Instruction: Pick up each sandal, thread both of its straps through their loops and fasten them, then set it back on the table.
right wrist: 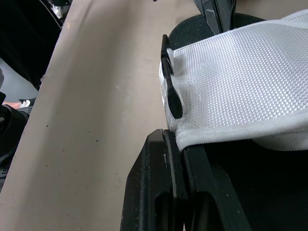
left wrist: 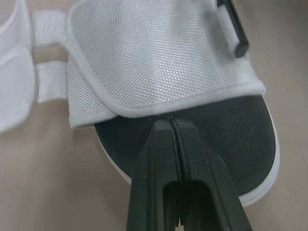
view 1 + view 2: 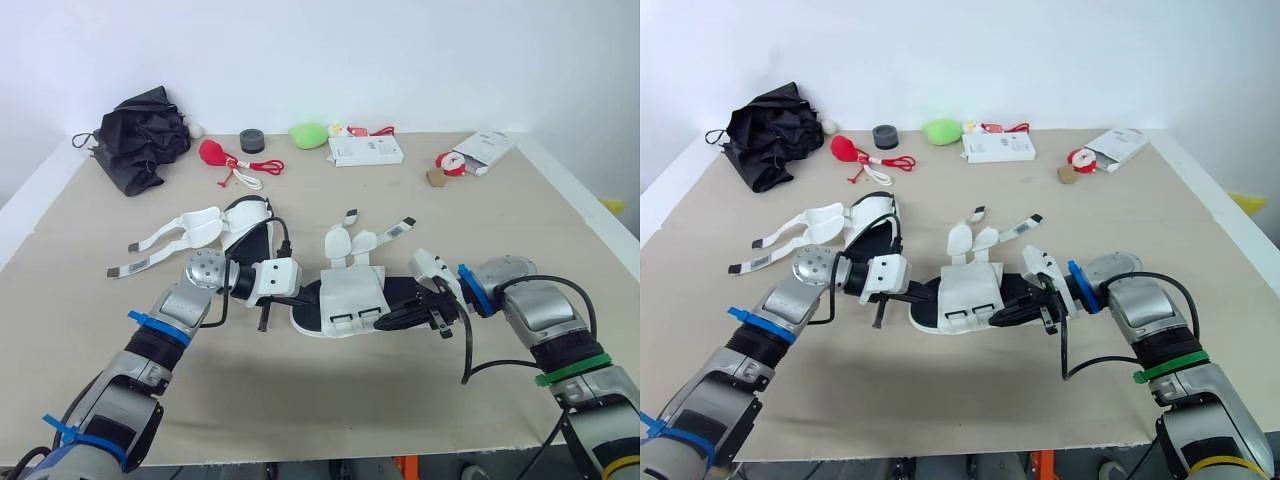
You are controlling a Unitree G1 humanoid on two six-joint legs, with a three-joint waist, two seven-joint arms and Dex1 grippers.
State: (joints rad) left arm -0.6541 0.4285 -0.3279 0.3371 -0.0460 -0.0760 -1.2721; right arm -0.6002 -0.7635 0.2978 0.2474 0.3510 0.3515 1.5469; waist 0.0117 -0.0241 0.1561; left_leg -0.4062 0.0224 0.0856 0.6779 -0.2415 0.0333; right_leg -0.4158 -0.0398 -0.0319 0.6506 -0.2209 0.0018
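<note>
1. Beige worktop (image 3: pixel 330 395) under a white wall carries a white mesh sandal with a black footbed (image 3: pixel 350 300). It sits mid-worktop, nearer the near edge, with its loose straps (image 3: pixel 395 232) pointing toward the far edge.
2. The left gripper (image 2: pixel 169 126) is pressed together at one rounded end; I cannot tell whether it nips anything.
3. The right gripper (image 1: pixel 178 149) pinches the mesh hem at the sandal's near side, about mid-length.
4. Risk: such thin edge holds could slip on lifting, letting the sandal twist or drop.
</note>
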